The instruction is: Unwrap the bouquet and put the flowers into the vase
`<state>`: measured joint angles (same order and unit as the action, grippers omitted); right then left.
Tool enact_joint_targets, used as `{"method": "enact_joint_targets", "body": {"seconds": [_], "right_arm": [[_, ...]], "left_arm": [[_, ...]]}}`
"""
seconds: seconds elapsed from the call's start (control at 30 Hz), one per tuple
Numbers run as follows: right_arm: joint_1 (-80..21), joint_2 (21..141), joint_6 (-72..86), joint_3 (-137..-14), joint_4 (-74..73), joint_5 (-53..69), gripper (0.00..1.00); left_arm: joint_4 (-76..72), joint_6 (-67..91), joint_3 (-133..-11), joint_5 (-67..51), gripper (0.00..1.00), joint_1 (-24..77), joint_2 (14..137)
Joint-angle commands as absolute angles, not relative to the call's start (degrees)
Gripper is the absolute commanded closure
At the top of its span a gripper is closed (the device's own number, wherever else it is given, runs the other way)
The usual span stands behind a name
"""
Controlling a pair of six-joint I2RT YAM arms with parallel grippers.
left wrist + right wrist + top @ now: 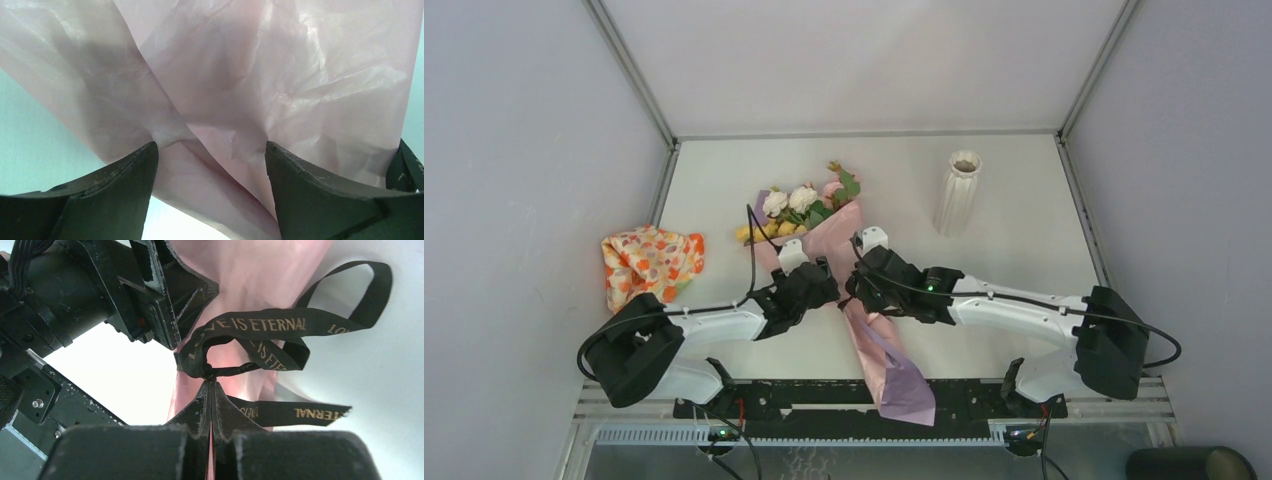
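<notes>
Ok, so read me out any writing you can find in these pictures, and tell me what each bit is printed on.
"LOVE IS ETERNAL": gold letters on the black ribbon, along its upper loop.
"ETERNAL": on the ribbon's lower tail, seen upside down; the words before it are hidden.
"IS ETE": a fragment on a twisted fold below the loop; the rest is folded away.
"LO": a fragment where the loop bends on the right.
Nothing is readable in the top or left wrist views.

The white table [1014,215] carries the bouquet [834,230] at frame centre, its paper tail apparently overhanging the near edge, the vase [959,192] upper right, an orange-patterned cloth [649,260] left.
</notes>
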<state>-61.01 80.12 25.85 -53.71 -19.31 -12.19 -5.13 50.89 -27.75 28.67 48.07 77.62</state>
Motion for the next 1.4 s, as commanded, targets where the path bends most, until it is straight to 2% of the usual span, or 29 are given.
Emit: {"method": "enact_joint_targets", "body": {"seconds": [0.0,0.37,0.87,1.37], "right_arm": [[-59.93,75.34,25.09,-55.84,-21.95,-15.47,1.0],[-53.05,61.68,22.6,-57.04,-26.6,-15.37,1.0],[-40.81,52.91,18.37,-64.88,-31.2,-13.13,1.0],[-40.01,44.76,19.3,-68.65,-28.94,-11.7,1.0]], "left_arm": [[-6.42,52.3,-28.36,28.56,0.17,47.74,76.66],[-6.34,52.39,-27.48,29.49,0.17,47.77,76.73],[-7.59,49.84,-27.7,27.92,0.17,47.74,75.81],[-16.04,40.83,-25.74,17.17,0.16,47.98,67.07]]}}
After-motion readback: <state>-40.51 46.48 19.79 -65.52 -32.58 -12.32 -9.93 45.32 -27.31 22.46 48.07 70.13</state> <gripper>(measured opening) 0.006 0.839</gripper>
